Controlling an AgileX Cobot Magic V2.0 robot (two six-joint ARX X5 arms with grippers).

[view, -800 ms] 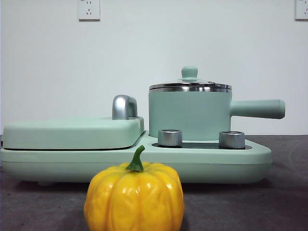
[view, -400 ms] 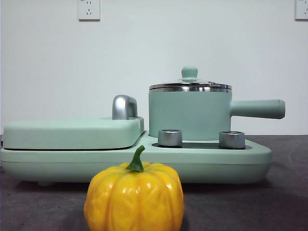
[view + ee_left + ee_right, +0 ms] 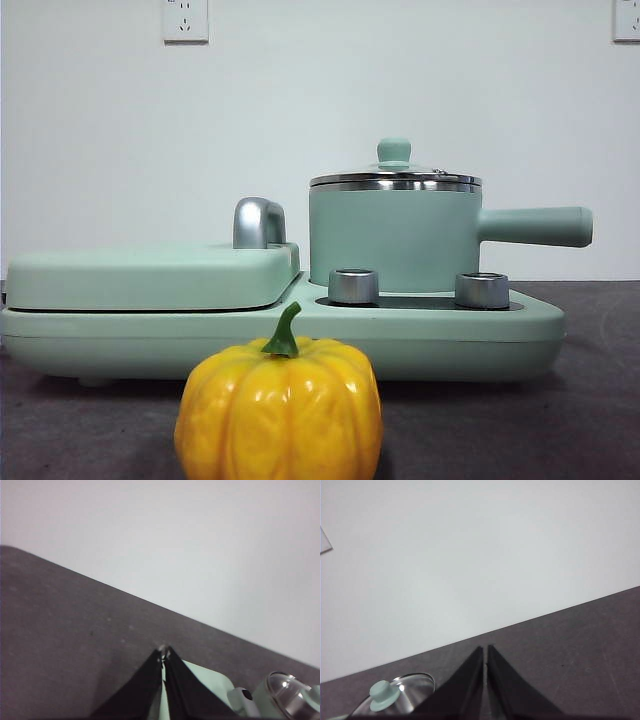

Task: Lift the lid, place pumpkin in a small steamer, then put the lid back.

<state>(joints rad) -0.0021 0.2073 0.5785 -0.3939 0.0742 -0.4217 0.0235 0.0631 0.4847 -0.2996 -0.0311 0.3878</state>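
The pumpkin [image 3: 279, 411] sits on the dark table [image 3: 590, 400] at 6 o'clock in the front view, nearest the camera, its curved green stem rising toward 12 o'clock. Its base is cut off by the picture's edge. Behind it stands a mint-green cooker base [image 3: 450, 340] with 2 steel dials [image 3: 353, 286] along its near side.

The small steamer [image 3: 395, 238] stands on the cooker base at about 1 o'clock from the pumpkin, well apart from it, with its 1 long side handle [image 3: 535, 226] pointing to 3 o'clock. The lid [image 3: 394, 176] rests closed on the steamer's steel rim, its small mint-green knob upright at the top.

At 9 o'clock from the steamer, just beside it, lies a wide flat cover [image 3: 150, 275] with a chrome handle [image 3: 258, 222] at its right end.

Neither arm shows in the front view. The left gripper [image 3: 163, 656] is clenched, its 2 black jaws pressed tip to tip on nothing, above the table with a corner of the cooker beside it. The right gripper [image 3: 484, 651] is likewise clenched and grasps nothing; its wrist view also shows the lid's glass and knob [image 3: 384, 695], apart from the jaws.
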